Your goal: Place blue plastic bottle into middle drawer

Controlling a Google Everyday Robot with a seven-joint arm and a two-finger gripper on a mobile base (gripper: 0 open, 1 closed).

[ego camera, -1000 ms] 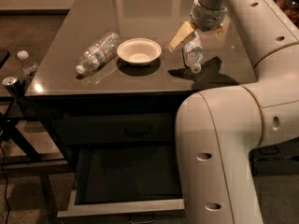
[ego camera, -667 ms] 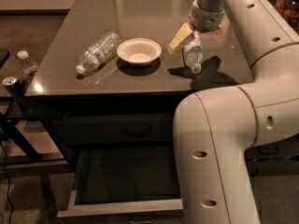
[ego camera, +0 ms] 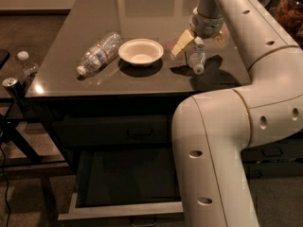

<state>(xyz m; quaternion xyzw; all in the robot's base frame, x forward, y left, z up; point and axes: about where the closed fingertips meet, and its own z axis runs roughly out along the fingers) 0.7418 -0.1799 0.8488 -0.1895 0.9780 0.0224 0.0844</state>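
The blue plastic bottle [ego camera: 195, 56] lies on its side under the spread gripper [ego camera: 200, 40]; the middle drawer [ego camera: 124, 210] stands open

Tbl [ego camera: 94, 13]: 1 blue plastic bottle [ego camera: 195, 60] w/ 1 claw [ego camera: 197, 46] at it, 1 ribbed bottle [ego camera: 99, 53], 1 bowl [ego camera: 141, 52].

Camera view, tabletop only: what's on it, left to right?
Ribbed clear bottle → white bowl → blue plastic bottle, with the claw directly over it, toward the table's right side.
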